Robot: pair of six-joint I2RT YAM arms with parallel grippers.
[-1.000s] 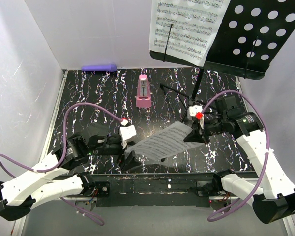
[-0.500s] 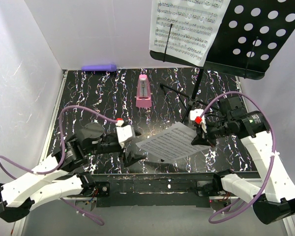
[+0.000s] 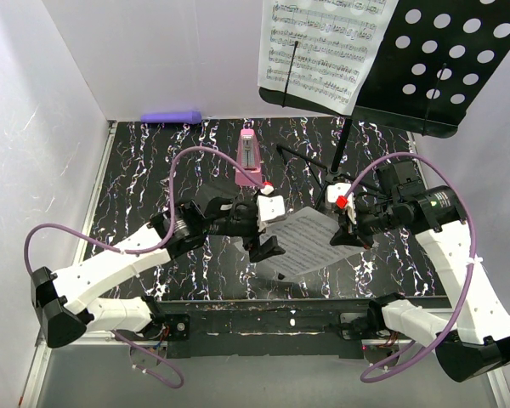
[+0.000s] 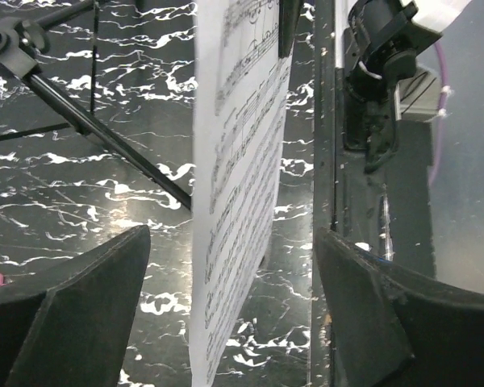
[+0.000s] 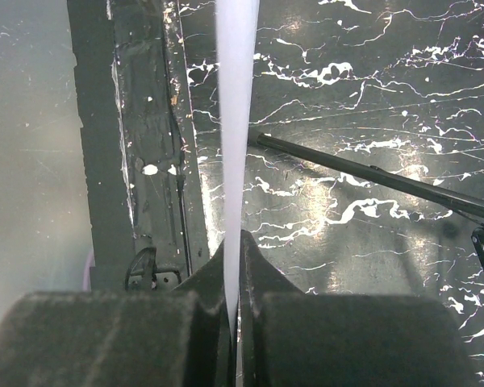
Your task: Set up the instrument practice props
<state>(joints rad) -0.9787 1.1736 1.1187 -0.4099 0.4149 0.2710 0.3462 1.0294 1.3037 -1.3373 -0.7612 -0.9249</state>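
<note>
Right gripper [image 5: 235,242] pinches the white printed sheet-music paper page [image 4: 238,161]; fingers of the left gripper [image 4: 230,238] stand spread, that page's edge between them.

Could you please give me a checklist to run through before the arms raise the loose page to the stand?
1. Right gripper shut on the loose page: ok, edge pinched.
2. Left gripper open: ok, the page stands between its fingers, not touching either.
3. Room on the music stand desk beside the first page: ok, right half bare.
4. Metronome upright: ok.
5. Left arm's cable clear of the metronome: cannot tell.
</note>
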